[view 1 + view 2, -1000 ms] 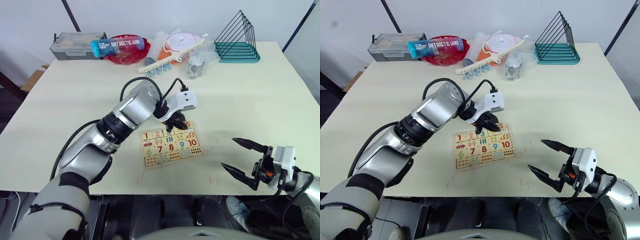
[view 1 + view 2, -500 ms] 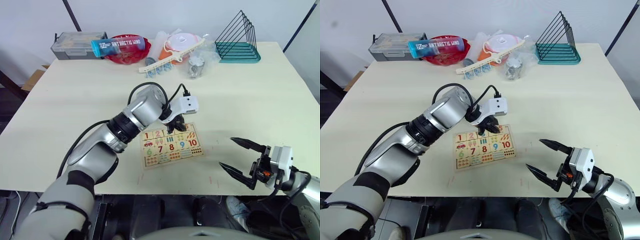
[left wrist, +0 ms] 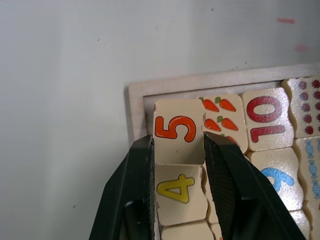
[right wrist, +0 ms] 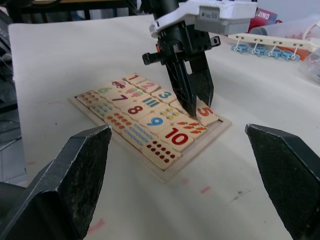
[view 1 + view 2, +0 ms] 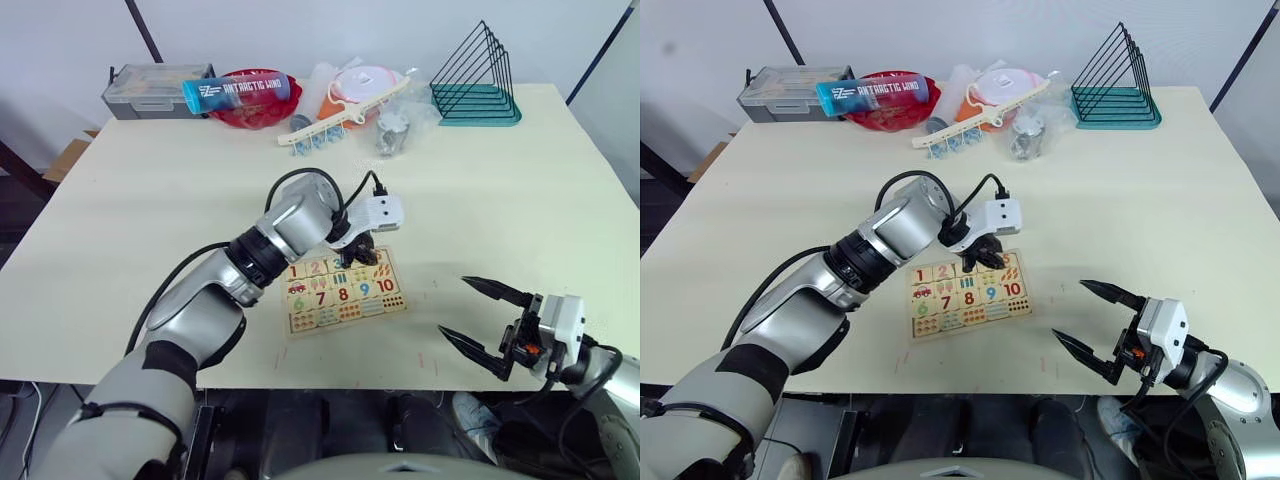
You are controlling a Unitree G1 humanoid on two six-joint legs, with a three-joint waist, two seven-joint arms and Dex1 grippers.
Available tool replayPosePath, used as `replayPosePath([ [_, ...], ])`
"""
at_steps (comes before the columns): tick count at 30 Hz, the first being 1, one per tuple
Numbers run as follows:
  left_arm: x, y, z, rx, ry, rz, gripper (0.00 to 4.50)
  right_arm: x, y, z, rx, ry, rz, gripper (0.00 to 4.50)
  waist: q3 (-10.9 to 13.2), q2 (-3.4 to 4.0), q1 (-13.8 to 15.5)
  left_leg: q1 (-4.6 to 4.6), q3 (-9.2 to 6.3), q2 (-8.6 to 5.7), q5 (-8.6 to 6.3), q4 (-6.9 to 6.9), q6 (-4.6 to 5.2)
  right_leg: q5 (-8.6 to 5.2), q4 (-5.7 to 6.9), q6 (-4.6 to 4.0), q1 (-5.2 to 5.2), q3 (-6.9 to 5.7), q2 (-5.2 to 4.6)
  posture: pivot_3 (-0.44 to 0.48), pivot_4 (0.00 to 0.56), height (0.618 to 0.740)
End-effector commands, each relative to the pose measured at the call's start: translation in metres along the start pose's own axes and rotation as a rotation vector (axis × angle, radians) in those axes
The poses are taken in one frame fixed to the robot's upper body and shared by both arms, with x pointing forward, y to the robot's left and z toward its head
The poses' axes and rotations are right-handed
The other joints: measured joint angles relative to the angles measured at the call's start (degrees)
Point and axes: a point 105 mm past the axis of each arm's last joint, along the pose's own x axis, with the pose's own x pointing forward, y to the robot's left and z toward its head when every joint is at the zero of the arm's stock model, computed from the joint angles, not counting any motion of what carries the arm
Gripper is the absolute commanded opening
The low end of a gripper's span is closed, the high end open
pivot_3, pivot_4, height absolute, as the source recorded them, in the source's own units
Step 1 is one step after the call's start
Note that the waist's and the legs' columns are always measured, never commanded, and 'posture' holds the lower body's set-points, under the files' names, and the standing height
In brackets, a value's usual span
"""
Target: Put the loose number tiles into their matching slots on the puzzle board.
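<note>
Since a second ago my left gripper [image 3: 177, 150] has slid toward the puzzle board's [image 5: 344, 292] end slot, fingers pinching the tilted 5 tile [image 3: 175, 137] by its sides to seat it beside 4, while my right gripper [image 5: 482, 320] waits spread, well apart.

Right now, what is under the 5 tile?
The 5 tile lies tilted over the board's corner slot, overlapping the 4 tile, between the left hand's fingers. The slot floor beneath is covered.
</note>
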Motion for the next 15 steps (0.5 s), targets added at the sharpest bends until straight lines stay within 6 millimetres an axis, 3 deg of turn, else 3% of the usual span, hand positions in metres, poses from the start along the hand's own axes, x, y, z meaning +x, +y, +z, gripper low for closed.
replayPosePath([
  [1, -0.0037, 0.0025, 0.0084, 0.047, -0.012, 0.027, 0.97, 0.0000, 0.0007, 0.0064, -0.027, -0.023, -0.008, 4.50, 0.0, 0.00, 0.0, 0.00, 0.00, 0.00, 0.00, 0.00, 0.00, 0.00, 0.00, 0.00, 0.00, 0.00, 0.00, 0.000, 0.150, 0.740],
  [15, -0.0020, 0.0029, 0.0049, 0.050, -0.005, 0.026, 0.97, -0.0013, 0.0010, 0.0098, -0.029, -0.028, -0.019, 4.50, 0.0, 0.00, 0.0, 0.00, 0.00, 0.00, 0.00, 0.00, 0.00, 0.00, 0.00, 0.00, 0.00, 0.00, 0.00, 0.000, 0.150, 0.740],
])
